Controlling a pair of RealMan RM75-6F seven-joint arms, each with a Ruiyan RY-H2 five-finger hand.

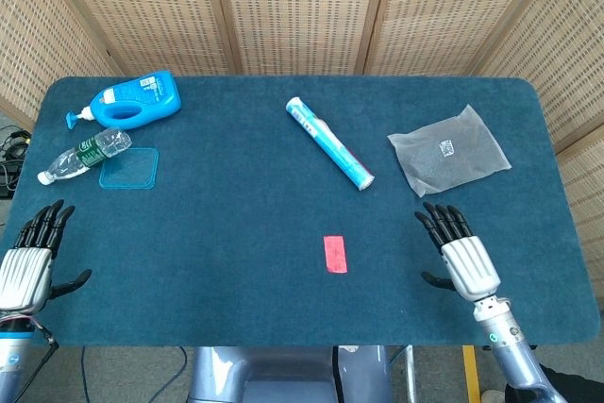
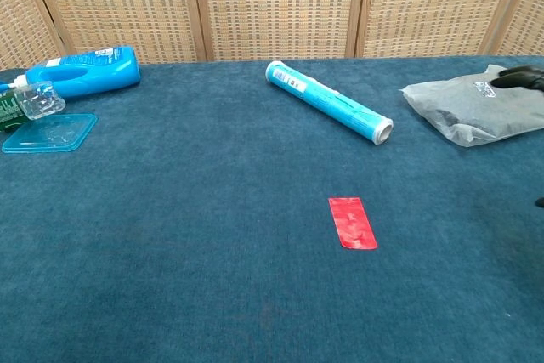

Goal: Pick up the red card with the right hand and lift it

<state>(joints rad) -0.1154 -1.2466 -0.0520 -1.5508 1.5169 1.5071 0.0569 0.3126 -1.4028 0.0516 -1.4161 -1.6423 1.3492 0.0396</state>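
A small red card (image 1: 335,254) (image 2: 353,222) lies flat on the blue table, near the front and a little right of the middle. My right hand (image 1: 461,254) hovers to the card's right, a hand's width or more away, its fingers spread and holding nothing; in the chest view only its dark fingertips (image 2: 520,76) show at the right edge. At the table's front left corner my left hand (image 1: 26,260) hovers with fingers apart and nothing in it.
A light blue tube (image 1: 329,142) lies diagonally behind the card. A grey plastic bag (image 1: 448,150) is at the back right. At the back left are a blue detergent bottle (image 1: 137,99), a water bottle (image 1: 85,155) and a clear blue lid (image 1: 128,168).
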